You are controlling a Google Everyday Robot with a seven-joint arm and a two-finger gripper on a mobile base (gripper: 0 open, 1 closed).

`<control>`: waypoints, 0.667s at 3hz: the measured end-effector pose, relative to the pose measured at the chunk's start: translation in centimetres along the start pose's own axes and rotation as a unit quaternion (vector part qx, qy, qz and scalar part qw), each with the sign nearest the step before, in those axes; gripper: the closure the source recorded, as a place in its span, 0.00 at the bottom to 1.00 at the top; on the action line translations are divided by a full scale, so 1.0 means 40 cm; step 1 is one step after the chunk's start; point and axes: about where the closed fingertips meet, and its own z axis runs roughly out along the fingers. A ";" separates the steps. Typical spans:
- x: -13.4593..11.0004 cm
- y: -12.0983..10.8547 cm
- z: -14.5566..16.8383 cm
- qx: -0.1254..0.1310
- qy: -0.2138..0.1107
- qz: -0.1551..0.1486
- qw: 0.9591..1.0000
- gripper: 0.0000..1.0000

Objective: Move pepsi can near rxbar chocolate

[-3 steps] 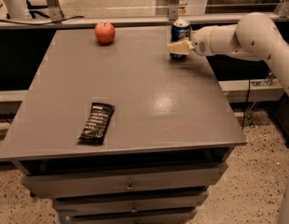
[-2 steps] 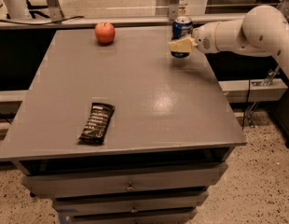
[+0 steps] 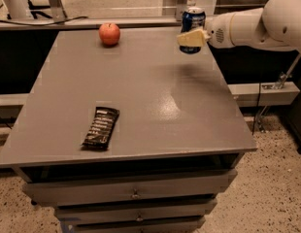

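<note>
Matt grey table, shiny can, glossy wrapper.
table [image 3: 141,81] top smooth, matt grey, faint sheen; pepsi can [image 3: 193,16] glossy metal, silver top; rxbar chocolate [image 3: 101,127] slick, crinkly black wrapper; apple [image 3: 109,34] smooth, waxy; gripper [image 3: 192,39] at far right table edge, clamped on pepsi can, matt cream fingers; arm [image 3: 247,25] smooth white plastic; floor [image 3: 267,188] speckled.

Open surface [image 3: 155,91] is left all around the rxbar chocolate [image 3: 101,126], broken only by the apple [image 3: 109,33] well behind it and by the gripper [image 3: 189,39], jaws closed on the pepsi can [image 3: 193,19], held well behind it to the right.
</note>
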 end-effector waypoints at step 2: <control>-0.031 0.058 0.006 -0.011 -0.029 0.010 0.999 1.00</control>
